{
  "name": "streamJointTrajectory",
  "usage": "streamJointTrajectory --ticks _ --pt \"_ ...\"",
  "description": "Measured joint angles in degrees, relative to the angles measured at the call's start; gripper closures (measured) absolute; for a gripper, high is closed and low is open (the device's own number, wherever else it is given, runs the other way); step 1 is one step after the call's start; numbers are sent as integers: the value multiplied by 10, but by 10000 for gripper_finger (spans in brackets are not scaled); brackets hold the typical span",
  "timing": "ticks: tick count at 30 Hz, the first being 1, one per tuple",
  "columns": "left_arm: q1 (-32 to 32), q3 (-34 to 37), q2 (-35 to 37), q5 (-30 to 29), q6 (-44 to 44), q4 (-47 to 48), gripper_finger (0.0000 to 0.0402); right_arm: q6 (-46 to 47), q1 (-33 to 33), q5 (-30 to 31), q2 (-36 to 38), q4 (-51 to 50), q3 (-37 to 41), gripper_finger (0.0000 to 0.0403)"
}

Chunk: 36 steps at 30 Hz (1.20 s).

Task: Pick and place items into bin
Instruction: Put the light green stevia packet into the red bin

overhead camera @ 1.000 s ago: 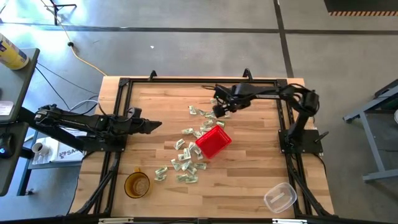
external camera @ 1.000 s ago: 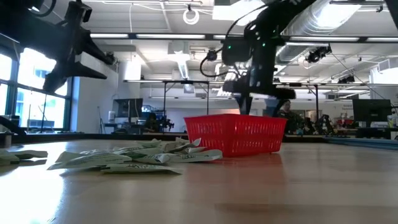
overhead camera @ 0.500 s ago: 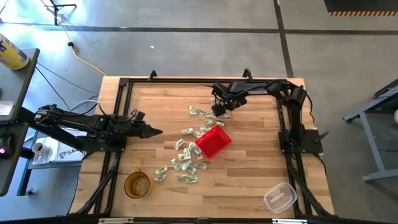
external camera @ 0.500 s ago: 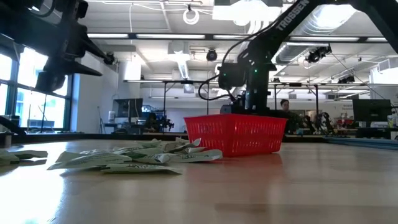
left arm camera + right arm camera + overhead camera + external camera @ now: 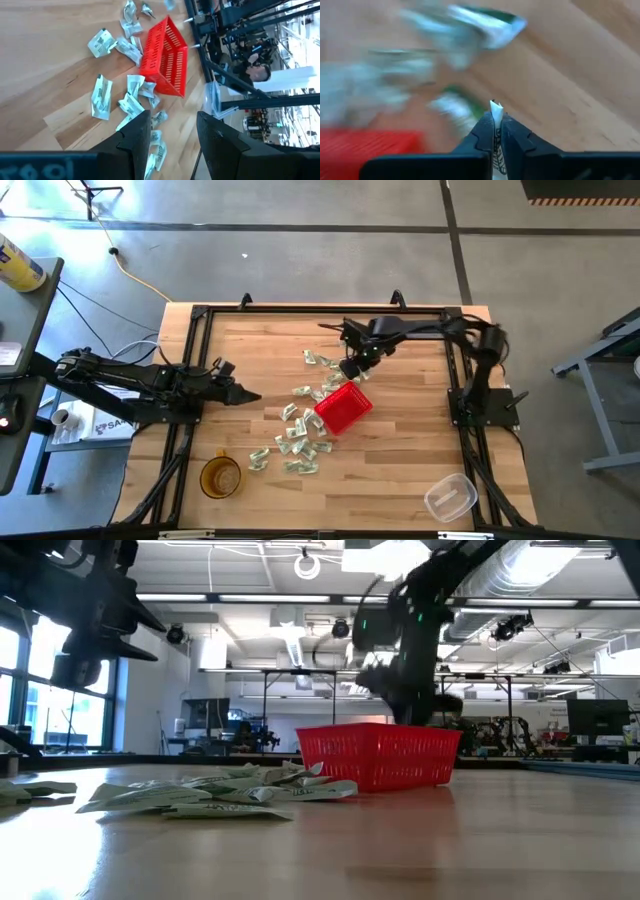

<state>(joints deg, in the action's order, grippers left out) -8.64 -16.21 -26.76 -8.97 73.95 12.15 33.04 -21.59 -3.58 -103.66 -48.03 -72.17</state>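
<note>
Just behind the red basket (image 5: 343,409) | right gripper (image 5: 352,368) hangs, fingers pinched on a packet (image 5: 496,131) | loose packets (image 5: 297,442) litter the table (image 5: 250,350) left of and around the basket | left gripper (image 5: 243,394) waits at the left side, fingers (image 5: 134,140) apart

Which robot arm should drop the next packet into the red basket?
The right. Its gripper is shut on a packet just beyond the red basket. The left gripper hangs open and empty, well off to the side.
</note>
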Motion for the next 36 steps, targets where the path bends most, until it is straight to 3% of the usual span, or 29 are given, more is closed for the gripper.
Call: streamJointTrajectory --ticks 3,6,13,17,24,27,31,36 --pt "0 0 0 28 -1 1 208 4 29 -29 57 -4 0 392" --pt "0 0 0 55 -21 6 208 -6 63 -114 83 24 -2 392" --pt "0 0 -13 95 -44 21 208 -14 151 -172 37 94 0 383" --pt "0 0 -37 133 -62 18 208 -20 187 -100 11 106 0 323" --pt "0 -4 -128 225 -62 20 195 -2 210 55 31 102 0 158" --pt "-8 -25 -171 243 -63 21 175 -29 216 89 52 94 -1 104" --pt "-54 -92 -241 209 -83 44 156 -70 228 138 82 38 -1 69" --pt "-135 -204 -366 142 -120 169 154 -88 259 215 121 -33 -1 64"
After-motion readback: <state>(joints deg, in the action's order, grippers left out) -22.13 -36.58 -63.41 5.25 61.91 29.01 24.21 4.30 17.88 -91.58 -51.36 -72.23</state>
